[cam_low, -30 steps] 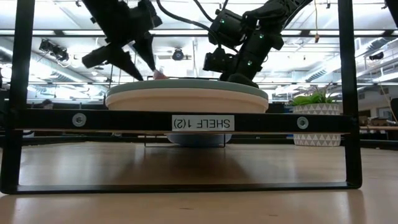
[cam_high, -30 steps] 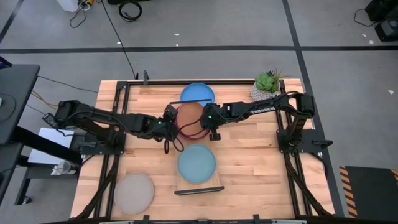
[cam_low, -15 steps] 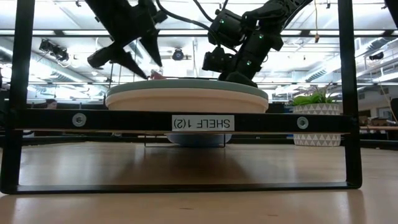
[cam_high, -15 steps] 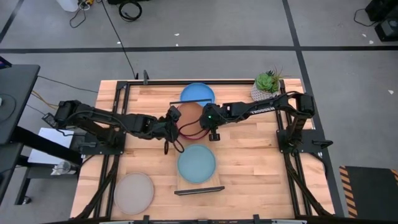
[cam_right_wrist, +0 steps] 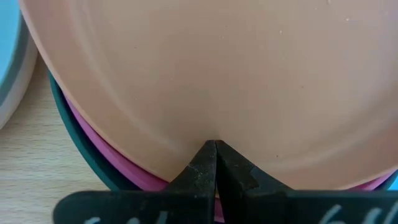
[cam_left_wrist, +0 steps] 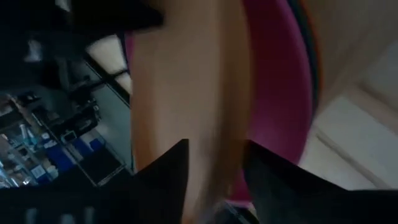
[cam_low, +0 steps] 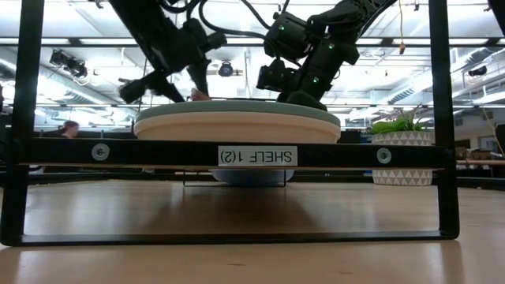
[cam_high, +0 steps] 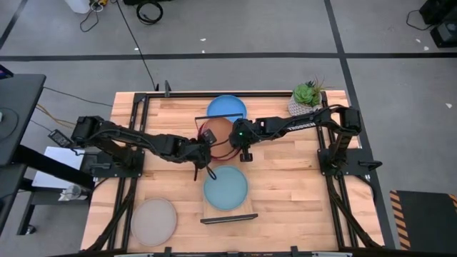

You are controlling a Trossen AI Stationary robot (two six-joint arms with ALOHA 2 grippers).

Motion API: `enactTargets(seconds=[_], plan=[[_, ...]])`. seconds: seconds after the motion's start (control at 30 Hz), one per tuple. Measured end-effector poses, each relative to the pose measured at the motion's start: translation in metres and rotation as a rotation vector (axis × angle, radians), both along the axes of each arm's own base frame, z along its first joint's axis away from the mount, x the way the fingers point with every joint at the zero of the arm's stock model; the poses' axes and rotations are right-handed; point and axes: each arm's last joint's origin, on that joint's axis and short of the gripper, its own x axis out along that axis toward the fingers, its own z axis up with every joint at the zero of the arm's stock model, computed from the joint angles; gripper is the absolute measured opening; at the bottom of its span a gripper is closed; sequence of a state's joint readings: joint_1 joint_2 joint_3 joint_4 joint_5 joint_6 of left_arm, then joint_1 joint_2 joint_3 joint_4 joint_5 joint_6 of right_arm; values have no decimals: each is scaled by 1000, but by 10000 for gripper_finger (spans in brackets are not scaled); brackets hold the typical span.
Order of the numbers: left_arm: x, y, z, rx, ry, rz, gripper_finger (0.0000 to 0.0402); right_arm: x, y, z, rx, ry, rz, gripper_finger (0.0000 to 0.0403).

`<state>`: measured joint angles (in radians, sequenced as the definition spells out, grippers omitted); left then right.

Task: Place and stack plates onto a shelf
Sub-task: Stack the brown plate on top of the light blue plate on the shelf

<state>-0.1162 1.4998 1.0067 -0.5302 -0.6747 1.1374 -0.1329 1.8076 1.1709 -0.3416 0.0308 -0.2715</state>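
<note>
An orange plate (cam_high: 218,130) tops a stack with a pink plate (cam_right_wrist: 134,169) and a dark teal plate (cam_right_wrist: 74,134) on the shelf (cam_high: 211,209), mid-length. A blue plate (cam_high: 227,108) lies at the shelf's far end. A light blue plate (cam_high: 226,187) rests on a cream plate (cam_low: 237,130) at its near end. My right gripper (cam_right_wrist: 215,147) is shut over the orange plate, reaching in from the table's right side. My left gripper (cam_high: 206,155) is open at the stack's left side, its fingers (cam_left_wrist: 168,171) on either side of the orange plate's rim (cam_left_wrist: 214,155). My right gripper is over the orange plate's rim (cam_right_wrist: 214,135) on its right side with nothing between its two shut fingers, coming slanting down from the table's right. The plate lies over the pink and teal ones; whether this side is raised I cannot tell. My left gripper: I cannot tell whether its fingers touch the rim.
A grey plate (cam_high: 153,220) lies on the table near its near-left corner. A white plant pot (cam_high: 305,98) stands at the far right. Black wire frames (cam_low: 31,118) close the shelf's short ends. Bare wood lies to the right of the shelf.
My left gripper has moved toward the table's right and a little nearer, up against the left side of the stack, still partly open but closing. My right gripper and the plates have kept still.
</note>
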Motion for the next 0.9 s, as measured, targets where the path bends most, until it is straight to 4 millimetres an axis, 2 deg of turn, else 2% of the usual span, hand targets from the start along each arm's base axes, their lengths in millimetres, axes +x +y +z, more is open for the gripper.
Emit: enactTargets(seconds=[0.17,0.3,0.53,0.73,0.9], plan=[[1,-2,-1,2,-19,24,90,-3,2,7,-18,13,-11,11],[-2,-6,2,-11,-48,43,55,-8,9,38,-39,-32,-37,15],[-14,-24,19,-72,-153,36,61,-41,29,91,-87,-91,-107,18],[-23,-64,29,-300,-222,-120,60,-81,47,129,-94,-169,-198,18],[-30,-92,26,-431,-190,-233,60,-106,59,144,-96,-253,-253,18]])
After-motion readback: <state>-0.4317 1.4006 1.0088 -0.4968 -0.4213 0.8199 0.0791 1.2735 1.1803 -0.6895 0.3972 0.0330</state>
